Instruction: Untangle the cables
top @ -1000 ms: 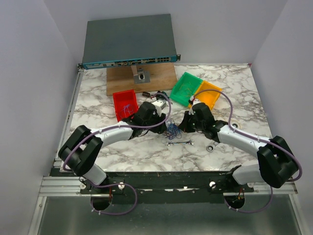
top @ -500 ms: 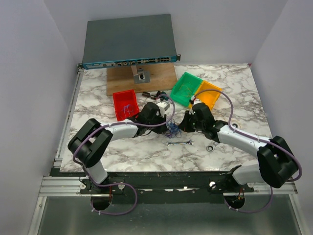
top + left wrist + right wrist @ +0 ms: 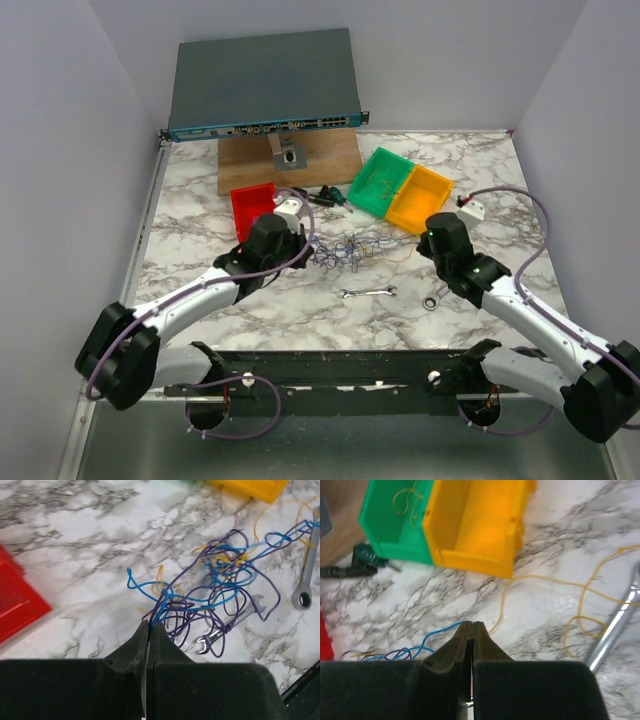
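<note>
Cables (image 3: pixel 350 250): loose tangle of blue, purple and yellow strands, spread mid-table on the marble table (image 3: pixel 190 225), between the two arms. An open-end wrench (image 3: pixel 368 293) lies just at its near edge, with purple loops crossing it in the left wrist view.

Left gripper (image 3: pixel 149 626): jaws pinched together on blue and purple strands at the tangle's left end.

Right gripper (image 3: pixel 472 625): jaws closed on a blue strand at the right end. A yellow strand trails beside it toward a second wrench (image 3: pixel 433 298).

Beyond the tangle: red bin (image 3: pixel 252 205), green bin (image 3: pixel 378 182), orange bin (image 3: pixel 420 200).
</note>
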Robot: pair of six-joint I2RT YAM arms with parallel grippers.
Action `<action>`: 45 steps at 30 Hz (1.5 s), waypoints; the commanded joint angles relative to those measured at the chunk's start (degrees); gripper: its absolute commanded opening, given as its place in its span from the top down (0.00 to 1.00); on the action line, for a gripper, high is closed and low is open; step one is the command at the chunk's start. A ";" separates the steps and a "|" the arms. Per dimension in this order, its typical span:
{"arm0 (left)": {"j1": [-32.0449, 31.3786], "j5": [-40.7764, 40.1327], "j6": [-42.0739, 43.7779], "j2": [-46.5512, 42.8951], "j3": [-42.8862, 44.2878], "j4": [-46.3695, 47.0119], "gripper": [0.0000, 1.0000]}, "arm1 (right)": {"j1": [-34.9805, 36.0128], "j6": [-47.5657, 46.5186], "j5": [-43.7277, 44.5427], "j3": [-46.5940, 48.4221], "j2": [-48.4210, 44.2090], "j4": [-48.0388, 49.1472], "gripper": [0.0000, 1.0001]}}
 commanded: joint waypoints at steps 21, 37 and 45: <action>10.33 -20.91 -11.83 -22.75 -9.36 -18.05 1.00 | -0.79 11.61 32.32 6.02 -20.66 -22.43 0.99; 16.00 -25.44 -16.64 -41.65 -15.22 -21.29 1.00 | -0.79 2.45 25.40 7.11 -24.04 -14.63 0.99; 15.94 -11.60 -13.32 -41.89 -13.01 -18.61 1.00 | -0.79 -9.87 -4.01 11.28 -12.38 -3.76 0.99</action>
